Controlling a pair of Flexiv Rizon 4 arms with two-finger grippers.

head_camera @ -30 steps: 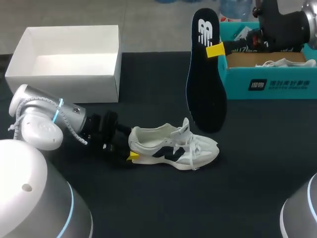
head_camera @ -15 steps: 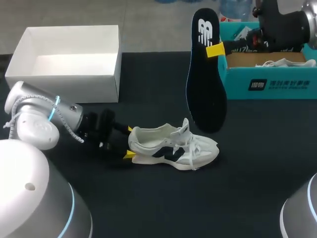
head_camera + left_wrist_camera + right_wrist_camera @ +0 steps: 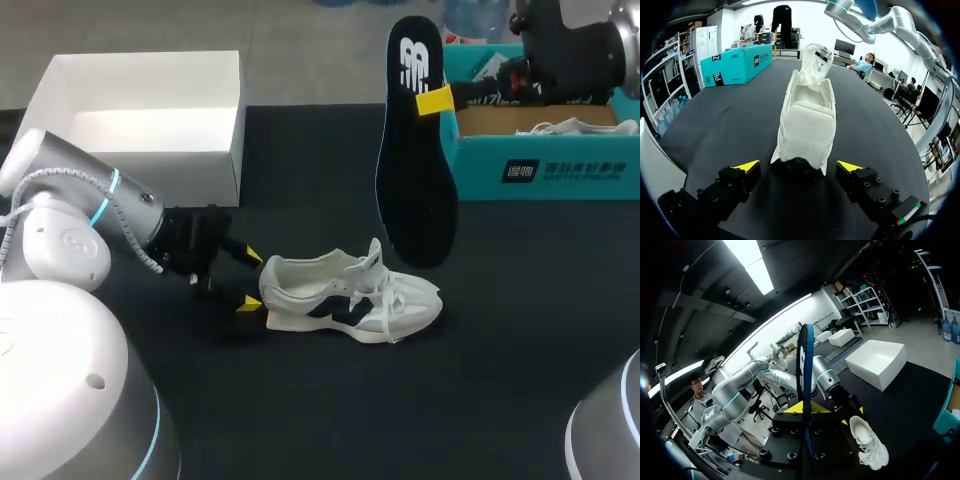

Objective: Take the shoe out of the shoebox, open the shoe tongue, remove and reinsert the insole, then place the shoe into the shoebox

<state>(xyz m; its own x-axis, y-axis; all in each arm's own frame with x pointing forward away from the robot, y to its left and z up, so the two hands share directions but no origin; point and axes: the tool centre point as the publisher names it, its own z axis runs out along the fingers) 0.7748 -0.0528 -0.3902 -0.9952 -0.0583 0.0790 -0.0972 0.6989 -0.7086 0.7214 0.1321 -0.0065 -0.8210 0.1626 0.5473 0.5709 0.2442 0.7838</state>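
A white sneaker (image 3: 350,295) with a dark side stripe lies on its sole on the black table (image 3: 330,400), toe to the right. My left gripper (image 3: 248,280) stands open just behind the heel, its yellow tips wider apart than the heel and apart from it. In the left wrist view the sneaker (image 3: 807,110) lies ahead of the left gripper (image 3: 798,167), tongue raised. My right gripper (image 3: 435,100) is shut on the black insole (image 3: 415,150), held upright above the table. In the right wrist view the insole (image 3: 804,370) shows edge-on in the right gripper (image 3: 805,409), with the sneaker (image 3: 869,442) below.
An open teal shoebox (image 3: 545,150) with another white shoe inside stands at the back right. An open white box (image 3: 140,120) stands at the back left, behind my left arm. The teal shoebox (image 3: 735,62) also shows far off in the left wrist view.
My left gripper has drawn back a little from the sneaker's heel, to the left and slightly toward the back. The right arm and the insole have not moved.
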